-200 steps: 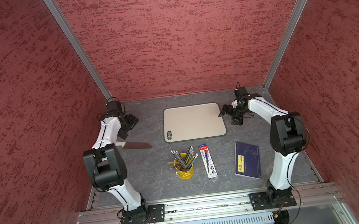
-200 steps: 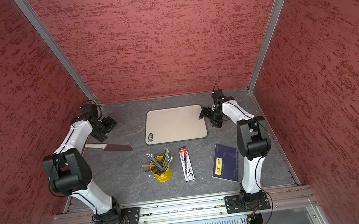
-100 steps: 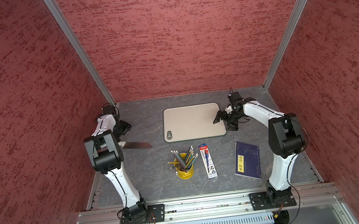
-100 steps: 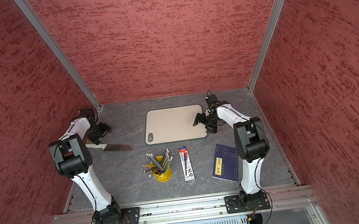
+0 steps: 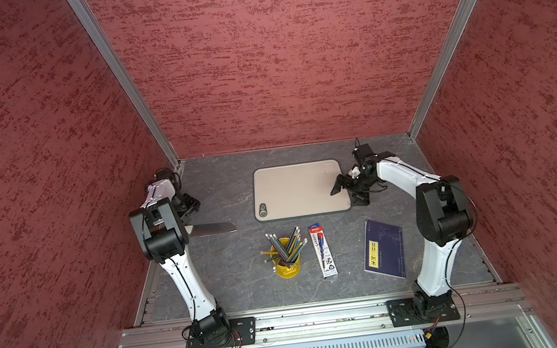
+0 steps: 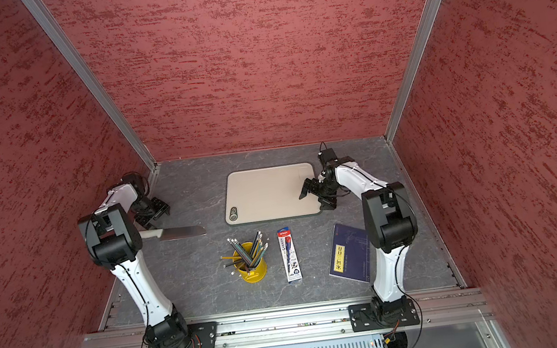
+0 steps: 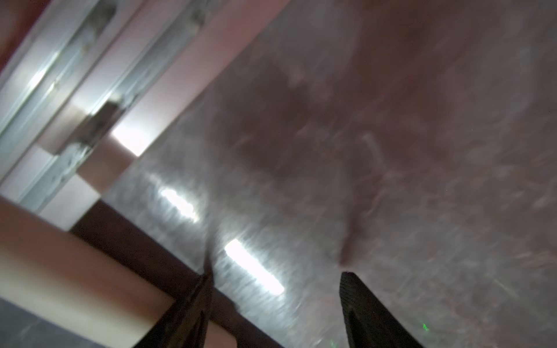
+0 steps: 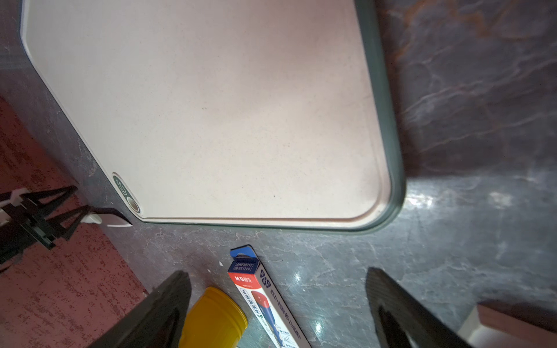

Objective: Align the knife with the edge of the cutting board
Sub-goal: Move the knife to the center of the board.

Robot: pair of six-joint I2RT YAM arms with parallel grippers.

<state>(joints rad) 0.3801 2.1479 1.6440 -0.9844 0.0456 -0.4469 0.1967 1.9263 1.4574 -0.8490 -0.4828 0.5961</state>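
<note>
The knife (image 5: 213, 228) (image 6: 179, 233) lies flat on the grey table (image 5: 233, 289), to the left of the cutting board (image 5: 299, 190) (image 6: 268, 194) and well apart from it. Its blade points toward the board, about parallel to the board's long edges and close to the line of the near long edge. The off-white handle (image 6: 150, 234) shows in a top view, partly under the elbow of the left arm (image 5: 161, 232). The right wrist view also catches the knife (image 8: 116, 220), far off past the board's corner with the oval hole (image 8: 132, 203).

The left gripper (image 5: 189, 205) (image 6: 157, 211) hangs just beside the handle end, on its far side, and holds nothing. The left wrist view is blurred, but its 2 fingers (image 7: 193, 316) stand apart with table and a bit of the handle between them.

The right gripper (image 5: 348, 193) (image 6: 316, 199) (image 8: 277, 272) is at the near right corner of the board, jaws spread wide and empty. 1 finger is over the board and the other is past its short edge.

Nearer to the arm bases stand a yellow cup (image 5: 286, 268) of pencils (image 5: 285, 244), a pen package (image 5: 322, 250) and a dark blue booklet (image 5: 384, 254), side by side.
</note>
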